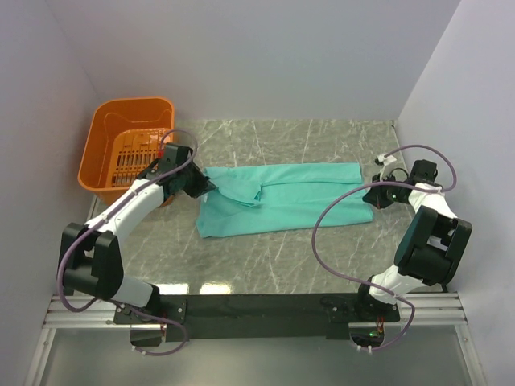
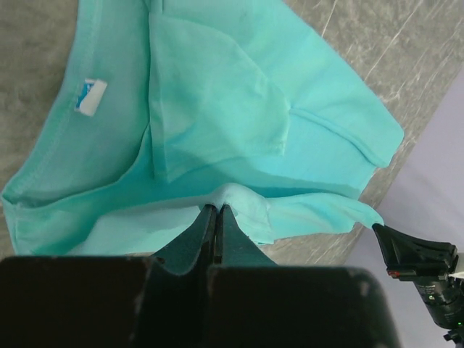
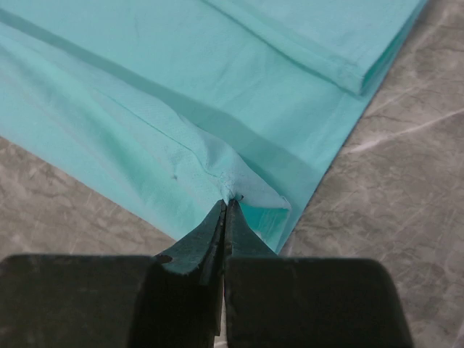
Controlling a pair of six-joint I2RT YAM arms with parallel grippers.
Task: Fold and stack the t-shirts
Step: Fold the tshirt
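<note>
Marble table (image 1: pixel 322 257): t-shirt (image 1: pixel 298 193), orange basket (image 1: pixel 98 149)

The left arm (image 1: pixel 121 211) and right arm (image 1: pixel 430 241) have white links between bulky black joints. A thin lilac cable (image 1: pixel 315 232) loops loosely along each. Both bases sit on a black bar (image 1: pixel 257 305) over silver rails (image 1: pixel 80 318). The fingers (image 3: pixel 196 246) are black, tapering to thin tips from a blocky black body.

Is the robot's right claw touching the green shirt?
Touching. The right wrist view shows the right gripper closed on the edge of the t-shirt, with fabric puckered up between its tips.
</note>
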